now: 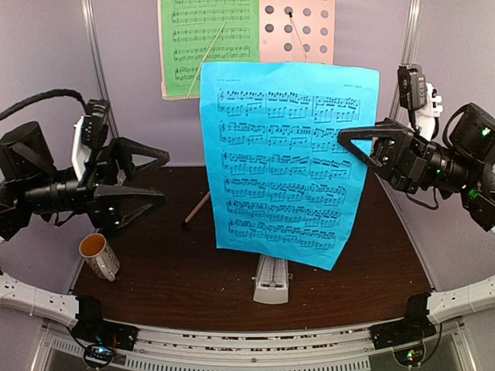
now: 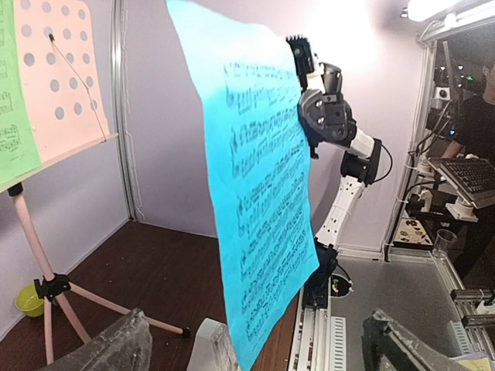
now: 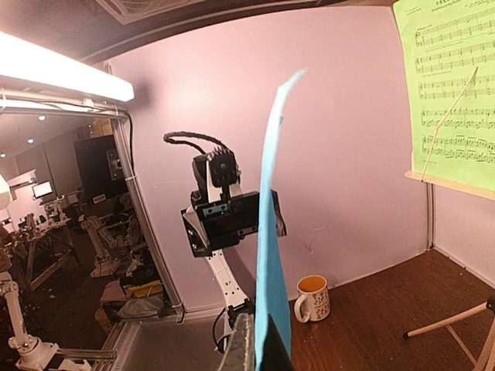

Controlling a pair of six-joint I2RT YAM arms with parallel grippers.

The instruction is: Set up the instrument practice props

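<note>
Blue sheet point(image 1: 288, 162) hangs pinched in the right gripper point(image 1: 346, 139); left gripper point(image 1: 164, 176) gapes well apart.

You have a dark brown worktop point(image 1: 387, 255). A white patterned mug point(image 1: 99, 256) stands at its near left edge and a white-grey metronome point(image 1: 271, 281) at the near middle. The pink stand's tripod legs point(image 1: 196, 209) rest farther back, with a small lime-green bowl point(image 2: 29, 300) near them.

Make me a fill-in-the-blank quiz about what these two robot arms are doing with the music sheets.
The right gripper is shut on the larger sheet, coloured ___.
The left gripper stands ___, holding nothing.
The green sheet rests on the ___ music stand.
The mug stands nearest the ___ arm.
Missing: blue; open; pink; left.
</note>
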